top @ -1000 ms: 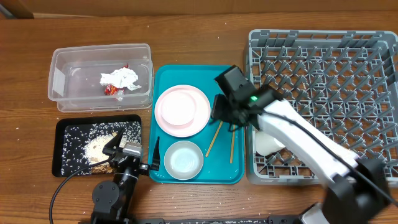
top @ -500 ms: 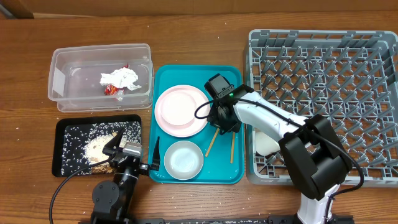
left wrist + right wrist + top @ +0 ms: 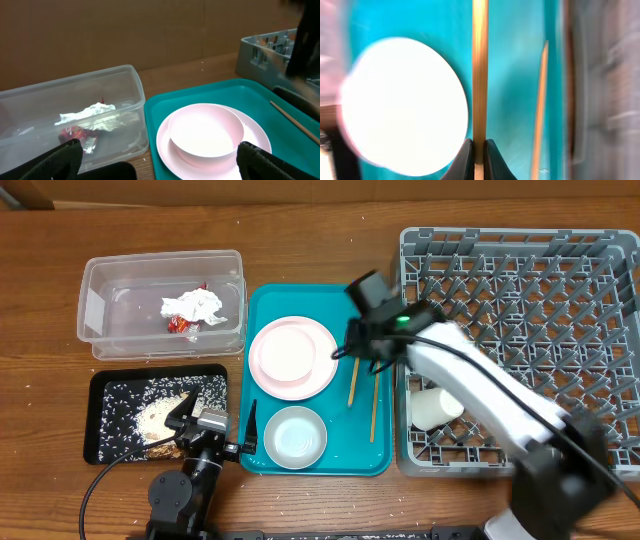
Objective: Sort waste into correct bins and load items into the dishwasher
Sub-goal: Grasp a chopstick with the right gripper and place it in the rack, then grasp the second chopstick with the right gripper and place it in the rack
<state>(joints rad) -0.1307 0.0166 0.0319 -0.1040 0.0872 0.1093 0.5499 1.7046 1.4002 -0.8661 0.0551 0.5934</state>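
Observation:
My right gripper (image 3: pixel 358 355) (image 3: pixel 479 150) is shut on one wooden chopstick (image 3: pixel 353 383) (image 3: pixel 480 75), which hangs over the teal tray (image 3: pixel 300 300). The second chopstick (image 3: pixel 373 415) (image 3: pixel 538 110) lies flat on that tray beside it. The pink plate (image 3: pixel 293 355) and the pale bowl (image 3: pixel 295 437) (image 3: pixel 205 132) also rest on the tray. A white cup (image 3: pixel 437 408) lies in the grey dish rack (image 3: pixel 530 280). My left gripper (image 3: pixel 216 416) (image 3: pixel 160 160) stands open and empty at the front, between the black tray (image 3: pixel 105 385) and the teal tray.
The clear tub (image 3: pixel 100 310) at the back left holds a crumpled napkin (image 3: pixel 195 305) and a red wrapper (image 3: pixel 178 325). Rice and brown scraps (image 3: pixel 160 420) lie in the black tray. The rack's upright pegs fill the right side.
The right gripper has shut on a chopstick and lifted it, drawing back toward the rack; the chopstick now hangs nearly straight. The left arm has not moved.

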